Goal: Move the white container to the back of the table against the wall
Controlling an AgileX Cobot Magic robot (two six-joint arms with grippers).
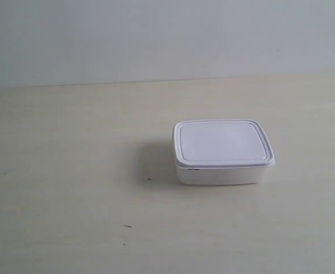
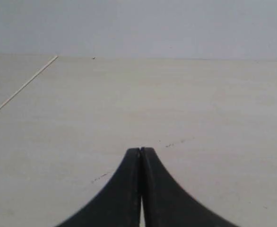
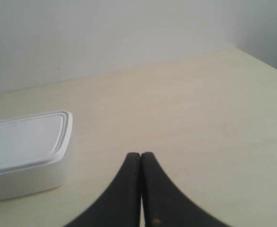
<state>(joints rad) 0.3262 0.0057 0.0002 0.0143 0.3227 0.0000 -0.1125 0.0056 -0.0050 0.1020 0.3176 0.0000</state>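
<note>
On the table (image 1: 53,171), the white container (image 1: 222,151) is seen in the exterior view, set right of centre and about midway between the near edge of the picture and the far wall (image 1: 156,34). It is well apart from that wall, with bare tabletop between the two. Its lid (image 1: 222,141) is seated flat and the raised rim is traced all round. A soft shadow (image 1: 156,165) is cast on the left side of the box. Two small dark marks (image 1: 149,180) are noted on the wood grain to the left of and nearer than the box.

Both grippers are shown by the wrist views only.

The left gripper (image 2: 141,150) is seen in the left wrist view with its two black fingers pressed together along their length; nothing is held between them. It is poised over bare tabletop, with the wall across the far end of the picture. A thin pale line (image 2: 22,87) running across the surface is shown here and in no other view. The box is not shown in this view.

The right gripper (image 3: 140,154) is likewise clenched on nothing, finger against finger. In the right wrist view the white container (image 3: 25,146) is shown just beside the gripper and not touched by it. Two rounded corners and part of the lid are visible; the rest is cut off by the picture's border.
</note>
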